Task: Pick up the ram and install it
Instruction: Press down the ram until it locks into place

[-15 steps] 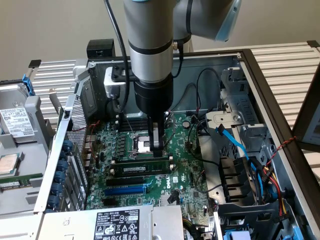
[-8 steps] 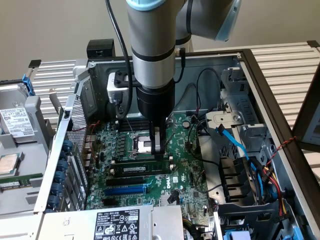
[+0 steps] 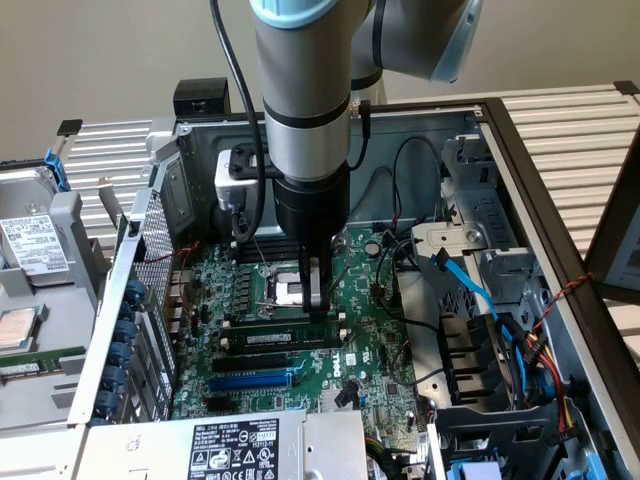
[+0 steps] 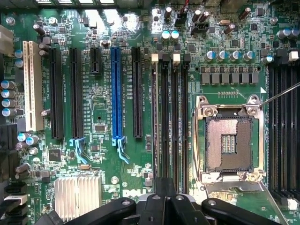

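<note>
At the exterior view's left, a labelled drive [image 3: 35,245] is sitting in a grey plastic tray beside the open computer case [image 3: 520,160], playing no part in the work. Moving rightward into the case, the motherboard [image 3: 375,345] is lying flat with the blue slot [image 3: 250,381] nearest the camera and the black memory slots beyond it. The ram [image 3: 270,338] is sitting lengthwise along one of those black slots, its white label facing the camera, just beside the processor socket [image 3: 290,292]. The gripper [image 3: 317,312] is reaching straight down onto the stick's top edge toward its right end; whether the jaws are clenched on the ram or only bearing on it cannot be told. In the wrist view the gripper [image 4: 164,206] is hanging directly over the memory slots, between the blue slot [image 4: 116,93] and the socket [image 4: 229,143]. The installing step looks to be in hand, picking up being done. Seating seems to be calling for even, vertical pressure with the stick kept square to the slot. Farther right, a blue cable [image 3: 470,285] is trailing clear of the arm.
</note>
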Available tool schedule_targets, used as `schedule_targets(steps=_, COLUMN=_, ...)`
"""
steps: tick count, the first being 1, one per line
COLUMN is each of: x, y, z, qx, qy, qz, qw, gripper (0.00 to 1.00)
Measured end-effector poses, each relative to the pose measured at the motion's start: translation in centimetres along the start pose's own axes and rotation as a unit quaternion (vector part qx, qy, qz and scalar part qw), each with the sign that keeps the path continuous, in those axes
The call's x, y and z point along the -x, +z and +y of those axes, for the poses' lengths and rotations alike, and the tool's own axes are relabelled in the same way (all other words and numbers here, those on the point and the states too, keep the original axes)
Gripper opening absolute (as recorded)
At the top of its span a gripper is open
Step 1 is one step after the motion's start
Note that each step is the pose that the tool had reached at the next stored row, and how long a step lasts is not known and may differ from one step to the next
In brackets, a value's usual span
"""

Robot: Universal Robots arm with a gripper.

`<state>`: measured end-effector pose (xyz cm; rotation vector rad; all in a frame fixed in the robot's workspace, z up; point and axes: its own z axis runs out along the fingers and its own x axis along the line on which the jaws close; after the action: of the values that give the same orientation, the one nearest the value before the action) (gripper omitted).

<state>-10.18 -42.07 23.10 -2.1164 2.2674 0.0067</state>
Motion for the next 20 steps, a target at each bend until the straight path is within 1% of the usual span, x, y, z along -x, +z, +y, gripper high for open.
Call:
schedule_targets(steps=10, x=0.0, y=0.31, z=0.01, qx=0.0001, qy=0.000, qz=0.0003, qw=1.0000, gripper=0.11)
schedule_targets(steps=12, x=0.0, y=0.32, z=0.19, qx=-0.0003, qy=0.000, qz=-0.0006, qw=1.0000, gripper=0.11)
schedule_targets(steps=13, x=0.0, y=0.30, z=0.45, qx=-0.0002, qy=0.000, qz=-0.0011, qw=1.0000, gripper=0.11)
schedule_targets(steps=15, x=-0.1, y=0.20, z=1.34, qx=-0.0003, qy=0.000, qz=-0.0020, qw=1.0000, gripper=0.11)
schedule_targets(steps=20, x=-0.3, y=0.08, z=3.63, qx=-0.0002, qy=0.000, qz=-0.0020, qw=1.0000, gripper=0.11)
